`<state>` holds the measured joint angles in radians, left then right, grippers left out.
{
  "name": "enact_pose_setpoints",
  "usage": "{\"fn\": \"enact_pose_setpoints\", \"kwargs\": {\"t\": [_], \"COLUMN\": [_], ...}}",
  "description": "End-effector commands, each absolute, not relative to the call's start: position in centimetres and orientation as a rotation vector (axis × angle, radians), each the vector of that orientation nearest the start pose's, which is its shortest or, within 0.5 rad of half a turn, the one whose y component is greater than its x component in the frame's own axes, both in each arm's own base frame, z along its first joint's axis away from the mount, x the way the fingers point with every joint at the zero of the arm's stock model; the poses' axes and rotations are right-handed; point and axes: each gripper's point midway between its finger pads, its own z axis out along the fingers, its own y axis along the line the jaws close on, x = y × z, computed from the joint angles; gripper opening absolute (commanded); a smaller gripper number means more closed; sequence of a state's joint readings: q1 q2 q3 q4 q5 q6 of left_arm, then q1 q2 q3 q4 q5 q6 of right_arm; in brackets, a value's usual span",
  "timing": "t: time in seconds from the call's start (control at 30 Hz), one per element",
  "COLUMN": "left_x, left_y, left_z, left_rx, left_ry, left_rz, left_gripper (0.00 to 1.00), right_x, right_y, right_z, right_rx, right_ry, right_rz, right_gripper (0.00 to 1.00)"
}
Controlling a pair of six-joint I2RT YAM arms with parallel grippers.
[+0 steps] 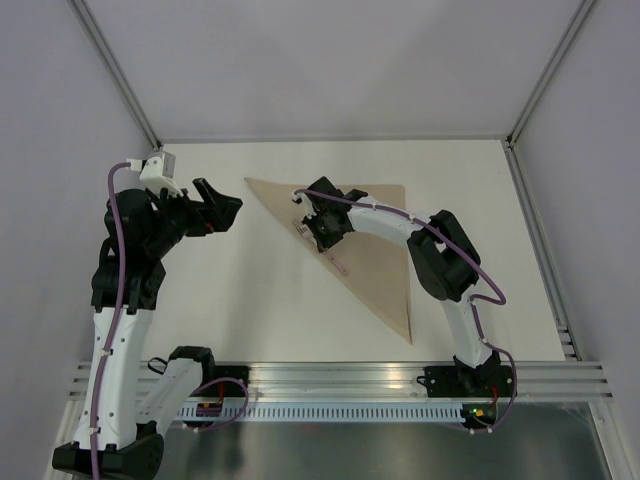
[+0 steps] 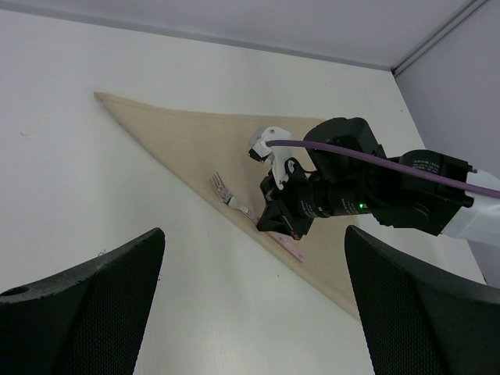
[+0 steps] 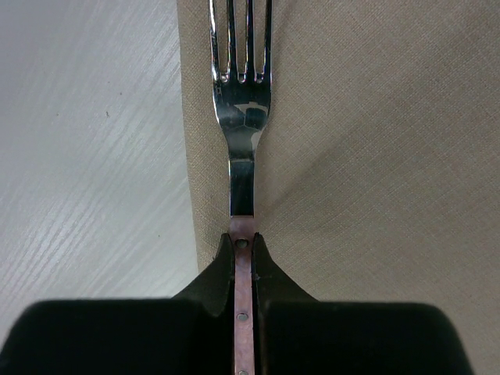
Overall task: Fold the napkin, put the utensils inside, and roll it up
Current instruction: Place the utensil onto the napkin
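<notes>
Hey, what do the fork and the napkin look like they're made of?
Fork: the head looks like polished metal, mirror-bright with sharp reflections. Its handle is a dull pinkish-brown with small rivets, perhaps plastic or wood; the look leaves that open. Napkin: woven cloth, matte tan, with a fine crosshatch weave and a soft crease showing.

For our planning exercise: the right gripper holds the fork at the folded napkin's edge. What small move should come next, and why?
Probably open the right gripper to release the fork. Its jaws are shut on the handle, and the fork already lies along the long edge of the triangle-folded napkin, tines over cloth. Whether it rests flat is unclear.
</notes>
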<state>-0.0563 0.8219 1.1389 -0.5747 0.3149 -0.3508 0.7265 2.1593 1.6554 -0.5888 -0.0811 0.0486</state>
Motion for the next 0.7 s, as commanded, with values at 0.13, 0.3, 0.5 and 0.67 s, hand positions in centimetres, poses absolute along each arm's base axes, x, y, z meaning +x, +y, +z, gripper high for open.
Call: {"fn": "enact_pose_setpoints", "kwargs": {"t": [0.13, 0.3, 0.5, 0.67], "left_x": [26.9, 27.0, 27.1, 27.1], "left_y": [-8.0, -8.0, -8.0, -8.0], "left_z": [34.0, 34.1, 34.3, 34.3], "left_rx": [-0.038, -0.04, -0.043, -0.041], "left_ry": [1.852, 1.85, 1.842, 1.84], "left_rz": [-0.545, -0.545, -0.547, -0.552], "left_gripper": [1.0, 1.0, 1.0, 1.0], "right_x": [35.5, 35.5, 35.7, 35.6], "right_y": [33.6, 33.5, 33.8, 34.4], "right_z": [2.4, 2.4, 3.9, 5.8], "right_rx": [-0.887, -0.899, -0.904, -0.903], "right_ry": [2.568, 2.57, 2.541, 2.525], "right_rz": [0.346, 0.334, 0.354, 0.399], "right_gripper": [0.01, 0.11, 0.37, 0.43]}}
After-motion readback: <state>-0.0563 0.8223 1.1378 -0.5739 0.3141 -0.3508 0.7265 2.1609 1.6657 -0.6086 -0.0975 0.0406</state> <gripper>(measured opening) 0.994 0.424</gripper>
